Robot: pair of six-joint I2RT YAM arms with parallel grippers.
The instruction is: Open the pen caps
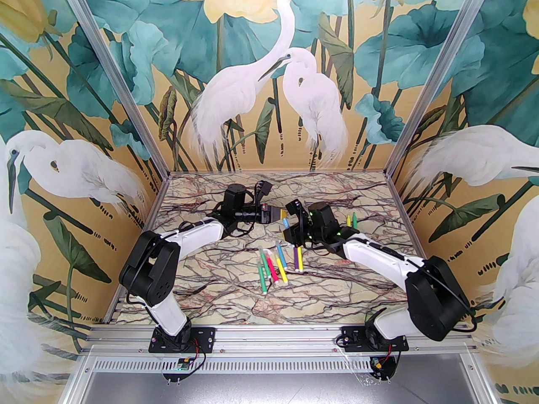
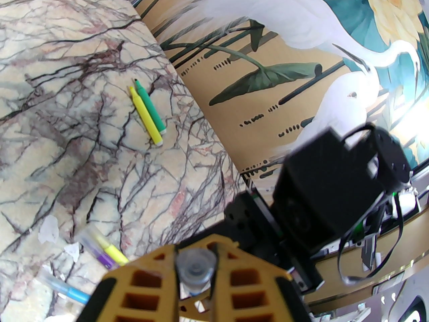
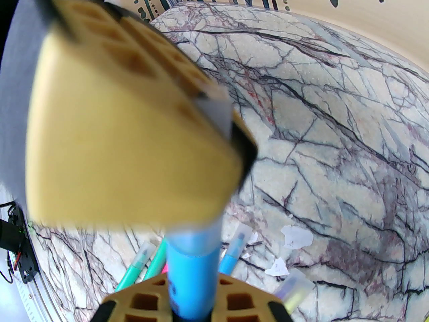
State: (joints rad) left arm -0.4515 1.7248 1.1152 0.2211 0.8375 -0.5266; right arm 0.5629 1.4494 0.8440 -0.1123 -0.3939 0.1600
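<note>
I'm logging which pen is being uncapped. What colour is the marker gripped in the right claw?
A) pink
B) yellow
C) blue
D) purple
C: the right wrist view shows a blue marker clamped in the right claw, with its clear cap pinched in the left claw.

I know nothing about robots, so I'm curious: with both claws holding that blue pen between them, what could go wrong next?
The left claw pinches only the small clear cap, so it might slip off rather than pull the cap free. If the right claw loses the blue pen, the pen could drop among the pens lying below and scatter them. The two claws sit very close, so a crooked pull might knock them together.
</note>
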